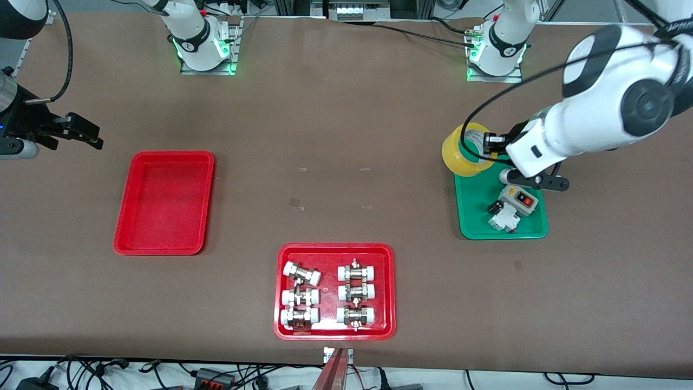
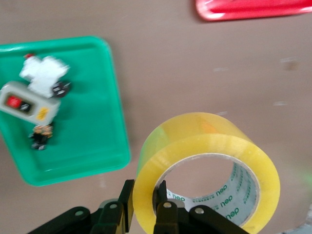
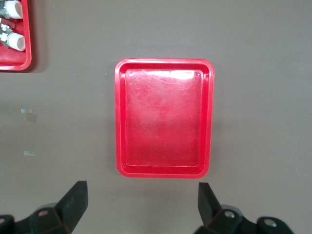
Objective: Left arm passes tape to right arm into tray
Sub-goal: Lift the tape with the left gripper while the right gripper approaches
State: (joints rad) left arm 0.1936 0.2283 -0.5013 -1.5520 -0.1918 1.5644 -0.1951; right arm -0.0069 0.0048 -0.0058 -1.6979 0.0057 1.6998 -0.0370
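While the left arm (image 1: 595, 116) is held high at the right of the front frame, the tape (image 1: 470, 150) is gripped through its wall by the left pincer (image 1: 491, 142) over the green tray's (image 1: 476, 216) upper corner, its hole tilted upward. At the left edge, the right pincer (image 1: 81, 132) is held open, above the narrow red tray (image 1: 165, 203).

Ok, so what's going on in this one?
The left tool is shut on the wall of the yellow tape roll and holds it up over the end of the green tray. The right tool waits open above the table near the narrow red tray, which has nothing in it. No handover yet.
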